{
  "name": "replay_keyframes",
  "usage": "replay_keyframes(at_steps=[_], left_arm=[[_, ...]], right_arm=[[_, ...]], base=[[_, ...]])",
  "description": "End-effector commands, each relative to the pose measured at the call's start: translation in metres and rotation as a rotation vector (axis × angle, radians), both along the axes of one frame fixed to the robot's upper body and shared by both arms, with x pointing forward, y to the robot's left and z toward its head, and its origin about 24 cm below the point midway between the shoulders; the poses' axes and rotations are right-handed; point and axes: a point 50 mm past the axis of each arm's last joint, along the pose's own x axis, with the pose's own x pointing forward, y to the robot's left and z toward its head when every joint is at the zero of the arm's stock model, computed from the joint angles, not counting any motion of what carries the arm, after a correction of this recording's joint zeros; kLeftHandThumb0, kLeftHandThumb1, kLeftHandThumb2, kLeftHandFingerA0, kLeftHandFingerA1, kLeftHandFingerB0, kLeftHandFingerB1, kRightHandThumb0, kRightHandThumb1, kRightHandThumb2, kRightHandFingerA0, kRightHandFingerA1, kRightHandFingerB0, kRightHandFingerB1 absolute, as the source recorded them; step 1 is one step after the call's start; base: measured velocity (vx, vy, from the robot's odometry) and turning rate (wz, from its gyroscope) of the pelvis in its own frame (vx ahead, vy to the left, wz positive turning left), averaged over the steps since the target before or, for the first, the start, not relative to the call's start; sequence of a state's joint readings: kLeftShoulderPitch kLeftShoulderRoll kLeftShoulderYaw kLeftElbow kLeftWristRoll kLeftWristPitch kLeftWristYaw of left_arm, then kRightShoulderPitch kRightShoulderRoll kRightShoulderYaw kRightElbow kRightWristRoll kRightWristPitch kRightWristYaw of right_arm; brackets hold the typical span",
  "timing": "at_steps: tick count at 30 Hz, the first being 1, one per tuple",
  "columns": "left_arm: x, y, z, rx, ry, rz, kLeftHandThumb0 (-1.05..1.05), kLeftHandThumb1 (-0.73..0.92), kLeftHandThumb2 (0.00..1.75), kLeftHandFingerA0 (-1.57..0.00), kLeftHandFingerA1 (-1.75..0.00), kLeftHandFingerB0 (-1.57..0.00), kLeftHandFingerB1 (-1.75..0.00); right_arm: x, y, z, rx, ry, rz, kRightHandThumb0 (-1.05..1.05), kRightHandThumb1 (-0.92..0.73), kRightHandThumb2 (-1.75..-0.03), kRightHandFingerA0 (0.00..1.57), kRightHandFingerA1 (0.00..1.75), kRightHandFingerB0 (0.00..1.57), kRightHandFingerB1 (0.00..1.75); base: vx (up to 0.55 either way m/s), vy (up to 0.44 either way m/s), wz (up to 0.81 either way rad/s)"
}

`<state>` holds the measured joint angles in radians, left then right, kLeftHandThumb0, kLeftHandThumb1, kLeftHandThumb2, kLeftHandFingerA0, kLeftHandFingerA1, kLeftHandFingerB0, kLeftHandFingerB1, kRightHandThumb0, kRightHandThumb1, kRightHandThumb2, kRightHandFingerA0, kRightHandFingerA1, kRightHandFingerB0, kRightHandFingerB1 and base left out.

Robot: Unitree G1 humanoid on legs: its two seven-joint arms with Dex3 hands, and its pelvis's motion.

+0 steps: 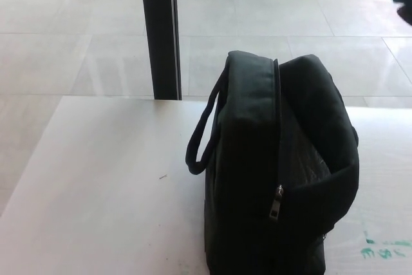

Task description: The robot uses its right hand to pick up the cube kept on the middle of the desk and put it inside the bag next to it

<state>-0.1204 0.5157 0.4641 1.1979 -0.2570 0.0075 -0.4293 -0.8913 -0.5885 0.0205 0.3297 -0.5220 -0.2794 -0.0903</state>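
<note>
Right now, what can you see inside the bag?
The black bag stands upright on the white desk, unzipped along the top. Only a grey lining shows through the gap; anything deeper is hidden by its walls. No cube is visible.

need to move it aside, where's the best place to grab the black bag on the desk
Probably the carry handle on the bag. It loops out from the bag's left side, standing clear of the fabric, so fingers could hook through. Come from the robot's left, over the bare desk.
</note>
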Motion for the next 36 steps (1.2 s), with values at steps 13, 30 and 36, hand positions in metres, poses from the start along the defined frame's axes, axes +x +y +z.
replay_keyframes(at_steps=[13,30,36], left_arm=[[-0.007,0.009,0.004,0.031,0.008,0.032,-1.05,0.46,0.91,-0.39,-1.55,-0.27,-1.51],[-0.006,0.008,0.004,0.025,0.006,0.024,-1.05,0.51,0.9,-0.36,-1.5,-0.24,-1.48],[-0.004,0.008,0.005,0.031,0.004,0.017,-1.05,0.51,0.89,-0.35,-1.49,-0.23,-1.46]], right_arm=[[-0.027,0.054,-0.032,-0.1,0.17,0.301,-0.16,-0.56,-1.04,0.86,1.75,0.71,1.66],[-0.029,0.051,-0.109,-0.341,0.528,0.294,-0.19,-0.54,-0.97,0.86,1.75,0.75,1.5],[-0.015,0.065,-0.109,-0.39,0.53,0.271,-0.23,-0.61,-0.89,0.85,1.75,0.72,1.62]], base=[[0.0,0.0,0.0],[0.0,0.0,0.0],[0.0,0.0,0.0]])
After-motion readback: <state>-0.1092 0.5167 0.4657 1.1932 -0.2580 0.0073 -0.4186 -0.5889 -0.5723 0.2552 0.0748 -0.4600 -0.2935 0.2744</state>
